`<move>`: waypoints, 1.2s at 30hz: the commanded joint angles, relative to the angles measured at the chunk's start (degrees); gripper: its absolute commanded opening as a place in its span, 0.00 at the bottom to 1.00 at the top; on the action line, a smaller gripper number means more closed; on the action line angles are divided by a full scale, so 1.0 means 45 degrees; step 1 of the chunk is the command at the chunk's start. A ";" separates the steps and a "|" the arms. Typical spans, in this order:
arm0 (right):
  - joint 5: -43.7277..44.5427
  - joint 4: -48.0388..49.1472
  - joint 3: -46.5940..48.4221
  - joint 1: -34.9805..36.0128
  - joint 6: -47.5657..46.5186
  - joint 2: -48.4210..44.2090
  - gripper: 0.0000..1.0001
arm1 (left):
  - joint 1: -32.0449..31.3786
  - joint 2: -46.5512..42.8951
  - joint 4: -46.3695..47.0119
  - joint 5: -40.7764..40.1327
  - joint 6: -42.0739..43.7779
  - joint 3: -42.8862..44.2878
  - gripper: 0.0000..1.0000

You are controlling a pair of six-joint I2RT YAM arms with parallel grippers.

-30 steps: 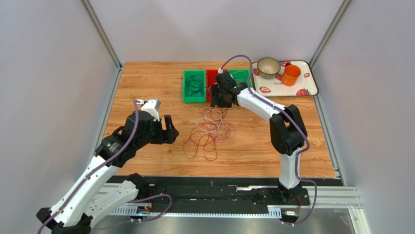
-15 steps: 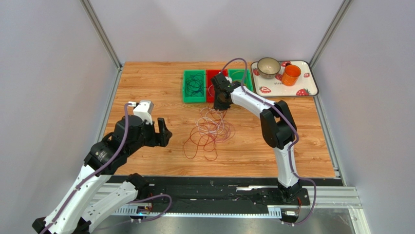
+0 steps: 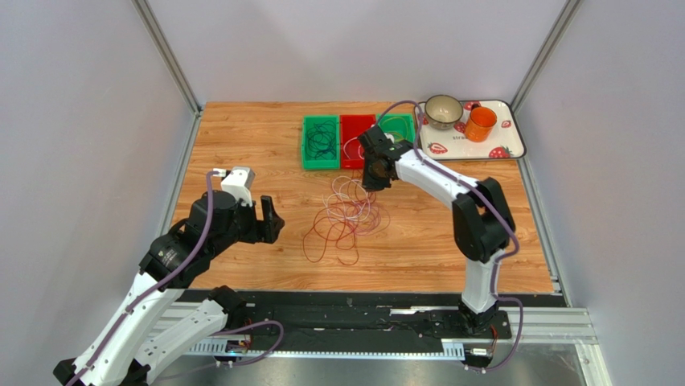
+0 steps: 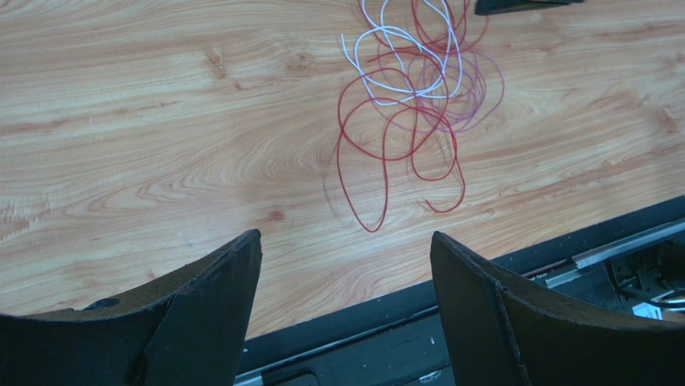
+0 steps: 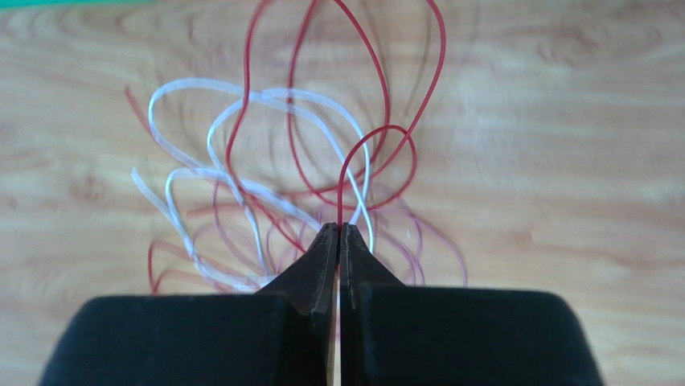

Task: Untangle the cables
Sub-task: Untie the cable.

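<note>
Right end effector (image 5: 339,229) pinched shut on 1 red cable (image 5: 341,189) (white cable (image 5: 181,81) just beside tips); lift slowly. Left end effector (image 4: 346,235) wide open, empty.

No text, label, brand, number or sign is legible in any view. The tray (image 3: 482,149) carries a printed strawberry pattern and a short dark line that may be lettering, but it is too small to read.
</note>
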 commanded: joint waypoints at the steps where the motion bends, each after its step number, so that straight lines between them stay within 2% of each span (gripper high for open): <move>1: -0.1118 -0.0014 -0.1631 0.0325 0.0262 -0.3158 0.00 | -0.0004 -0.0036 0.0239 0.0208 0.0235 -0.0053 0.86; 3: -0.1569 -0.0071 -0.2102 0.0423 0.0069 -0.3924 0.00 | -0.0004 -0.0016 0.0258 0.0227 0.0254 -0.0053 0.86; 6: -0.1943 -0.0790 -0.1637 0.0619 -0.0497 -0.4882 0.00 | -0.0004 0.0023 0.0278 0.0267 0.0274 -0.0053 0.86; 12: -0.1474 -0.2082 0.1428 0.0658 -0.1299 -0.5977 0.00 | 0.0015 0.0004 0.0278 0.0345 0.0274 -0.0072 0.86; 17: -0.2858 -0.1694 0.3440 0.0658 -0.1651 -0.6602 0.00 | -0.0004 -0.0133 0.0278 0.0325 0.0235 -0.0092 0.86; 21: -0.2843 0.0255 0.2313 0.0658 -0.1788 -0.7675 0.00 | -0.0004 -0.0211 0.0297 0.0306 0.0235 -0.0112 0.86; 23: -0.2043 0.0067 0.2193 0.0639 -0.1885 -0.7483 0.00 | -0.0004 -0.0192 0.0297 0.0325 0.0215 -0.0112 0.86; 26: -0.2176 -0.0520 0.2525 0.0639 -0.1906 -0.6936 0.00 | -0.0004 -0.0231 0.0278 0.0384 0.0215 -0.0131 0.86; 36: -0.1944 -0.0091 0.2896 0.0639 -0.2080 -0.6564 0.00 | 0.0015 -0.0270 0.0317 0.0403 0.0215 -0.0151 0.85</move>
